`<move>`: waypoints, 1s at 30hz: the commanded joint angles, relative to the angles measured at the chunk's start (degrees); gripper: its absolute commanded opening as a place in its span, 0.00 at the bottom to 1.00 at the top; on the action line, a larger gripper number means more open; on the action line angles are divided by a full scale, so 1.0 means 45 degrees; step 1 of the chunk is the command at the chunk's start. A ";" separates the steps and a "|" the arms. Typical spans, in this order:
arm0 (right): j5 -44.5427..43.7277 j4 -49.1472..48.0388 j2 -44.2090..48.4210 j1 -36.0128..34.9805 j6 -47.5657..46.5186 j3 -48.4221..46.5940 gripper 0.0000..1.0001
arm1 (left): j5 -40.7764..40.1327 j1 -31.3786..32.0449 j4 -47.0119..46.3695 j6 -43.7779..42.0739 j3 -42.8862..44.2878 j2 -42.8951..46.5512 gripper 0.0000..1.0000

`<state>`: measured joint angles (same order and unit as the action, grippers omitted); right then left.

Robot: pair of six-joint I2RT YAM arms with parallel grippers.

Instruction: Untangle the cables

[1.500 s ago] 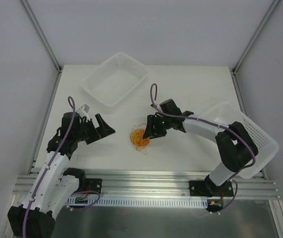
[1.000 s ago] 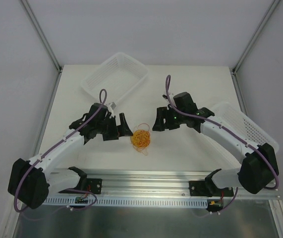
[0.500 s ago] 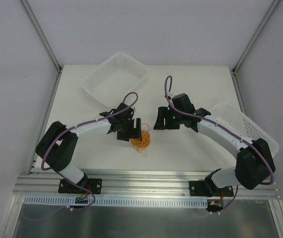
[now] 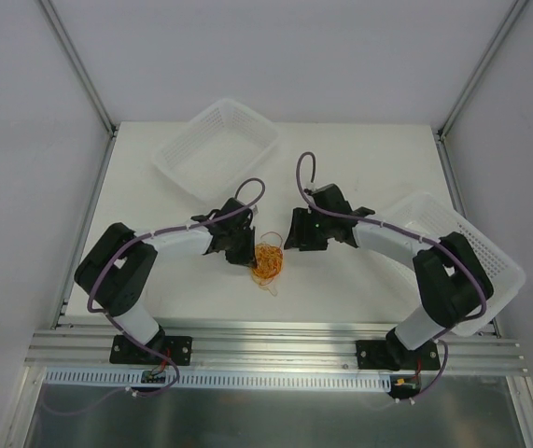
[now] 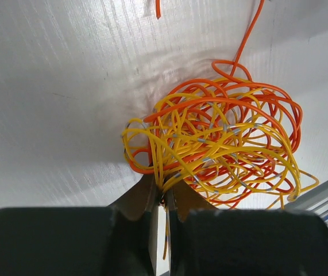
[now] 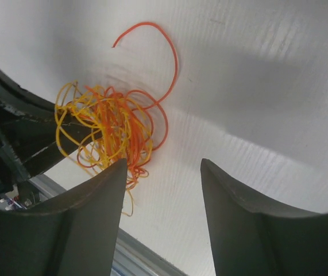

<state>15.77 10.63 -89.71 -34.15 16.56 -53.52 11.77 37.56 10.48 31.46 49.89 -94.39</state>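
Observation:
The cables (image 4: 268,259) are one tangled ball of thin yellow and orange strands on the white table, between my two grippers. My left gripper (image 4: 247,250) is at the ball's left edge. In the left wrist view the left gripper (image 5: 162,192) is shut on a few yellow and orange strands at the near edge of the cables (image 5: 215,144). My right gripper (image 4: 294,233) hovers just right of the ball. In the right wrist view the right gripper (image 6: 164,164) is open with only bare table between its fingers, and the cables (image 6: 109,129) lie ahead to its left. One loose orange end (image 6: 164,40) curls away.
A white mesh basket (image 4: 168,163) sits at the back left of the table. A second white basket (image 4: 504,266) stands tilted at the right edge, behind the right arm. An aluminium rail (image 4: 275,341) runs along the near edge.
My left arm swung right from open table to the tangle, and its jaws closed on the strands. The right gripper drew back from the ball, then edged toward it again.

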 commanded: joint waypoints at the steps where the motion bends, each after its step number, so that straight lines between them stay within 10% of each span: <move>1: -0.0300 -0.0800 -0.0764 -0.0106 0.0442 -0.0410 0.55 | 0.0177 0.0169 -0.0102 -0.0527 -0.0635 0.0389 0.00; 23: -0.5317 0.1736 -0.4594 -0.2605 -0.1706 -0.4259 0.40 | 0.0745 0.0169 -0.0727 -0.0468 -0.1574 0.1131 0.00; 30: -0.5768 0.2344 -0.5201 -0.2899 -0.1551 -0.4377 0.13 | 0.0257 0.0149 -0.0708 -0.0352 -0.1886 0.1443 0.00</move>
<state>-8.56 17.50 -110.78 -46.76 9.08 -72.93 14.92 37.58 5.87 30.46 43.18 -89.73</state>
